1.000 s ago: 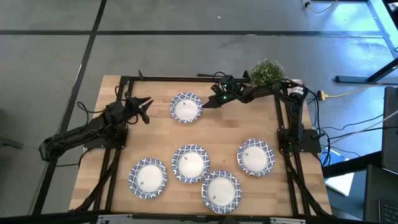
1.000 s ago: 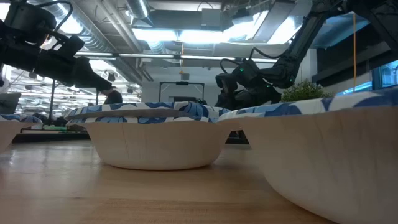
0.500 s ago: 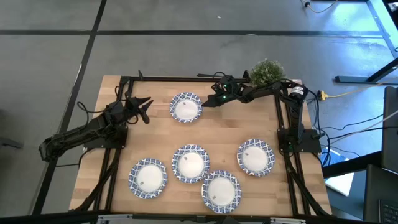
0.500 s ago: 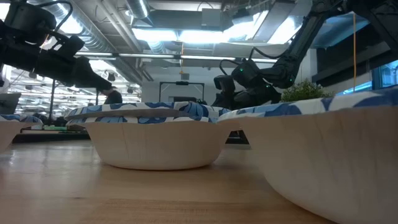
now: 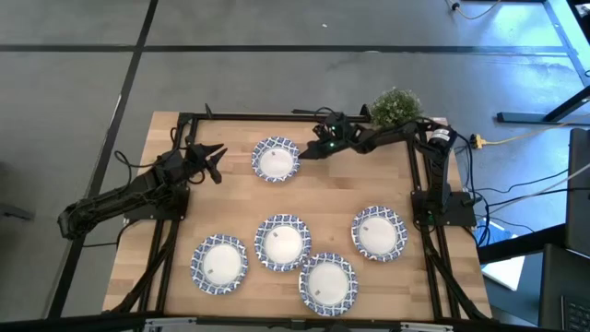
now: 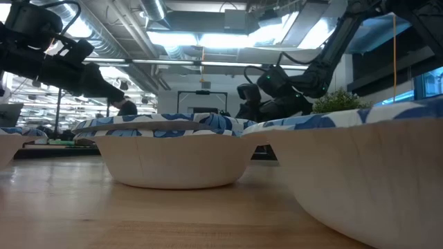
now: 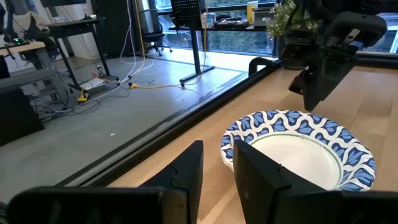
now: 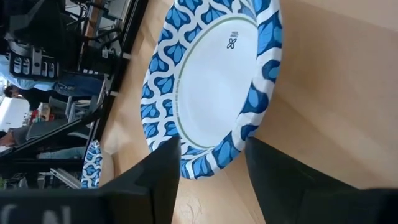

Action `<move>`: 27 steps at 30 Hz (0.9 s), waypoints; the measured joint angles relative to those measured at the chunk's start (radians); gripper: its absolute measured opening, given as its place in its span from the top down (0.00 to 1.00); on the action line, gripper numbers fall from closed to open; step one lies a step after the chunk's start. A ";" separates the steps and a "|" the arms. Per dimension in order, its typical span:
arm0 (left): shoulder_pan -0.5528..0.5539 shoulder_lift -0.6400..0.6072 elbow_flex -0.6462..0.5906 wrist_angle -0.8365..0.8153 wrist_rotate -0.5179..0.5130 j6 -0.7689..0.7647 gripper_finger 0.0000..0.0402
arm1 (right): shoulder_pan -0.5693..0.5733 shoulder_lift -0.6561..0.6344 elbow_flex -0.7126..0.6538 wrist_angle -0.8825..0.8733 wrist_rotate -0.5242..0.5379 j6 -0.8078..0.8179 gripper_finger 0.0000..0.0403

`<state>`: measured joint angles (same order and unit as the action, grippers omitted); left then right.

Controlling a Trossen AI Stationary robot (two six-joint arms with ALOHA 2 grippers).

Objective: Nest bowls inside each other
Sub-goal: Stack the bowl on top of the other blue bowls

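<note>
A pale wooden counter (image 5: 235,198) carries five separate bowls, none nested yet. The far bowl (image 5: 276,160) sits alone between both arms, the other four (image 5: 283,243) grouped nearer the front. The right gripper (image 5: 310,152), fingers spread, is at its rim; it should straddle the rim squarely before pinching. The left gripper (image 5: 218,153), also spread, waits beside that bowl.
</note>
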<state>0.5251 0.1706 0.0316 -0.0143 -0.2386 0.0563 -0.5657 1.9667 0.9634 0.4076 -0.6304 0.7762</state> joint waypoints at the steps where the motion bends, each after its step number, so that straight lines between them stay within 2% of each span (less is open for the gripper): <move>1: 0.000 0.000 0.000 0.000 0.000 0.000 0.79 | 0.004 0.000 0.000 0.000 0.007 -0.001 0.55; 8: 0.000 0.000 0.000 0.000 0.000 0.000 0.79 | 0.025 0.000 0.000 0.000 0.095 -0.054 0.55; 27: 0.000 0.000 0.000 0.000 0.000 0.000 0.79 | 0.028 0.000 0.000 -0.022 0.106 -0.052 0.55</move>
<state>0.5248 0.1707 0.0315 -0.0143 -0.2386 0.0563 -0.5372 1.9667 0.9634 0.3852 -0.5244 0.7246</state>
